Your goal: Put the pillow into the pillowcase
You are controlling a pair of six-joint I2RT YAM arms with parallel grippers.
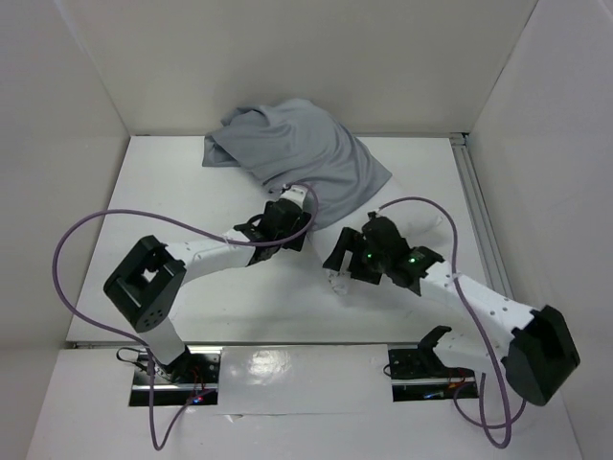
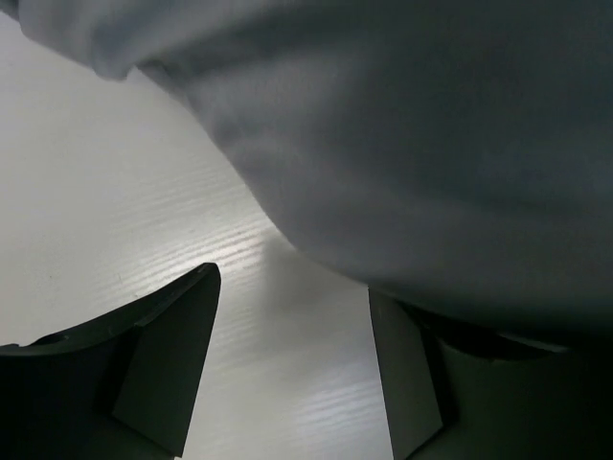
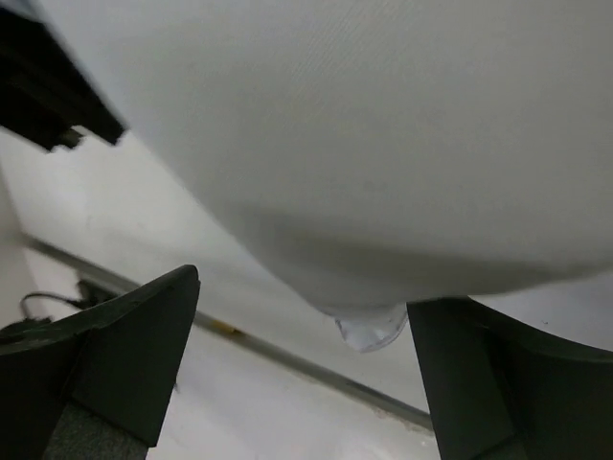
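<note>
Pillowcase [image 1: 287,149] covers most of pillow [image 3: 383,144] — near end bare. Left gripper [image 2: 297,364] spread wide at the cloth, right gripper [image 3: 302,374] wide at the bare end — likely set to push it in.

No readable text, labels, brands or numbers anywhere; the small tag [image 3: 372,329] between the right end effector's fingers is blank or illegible.
</note>
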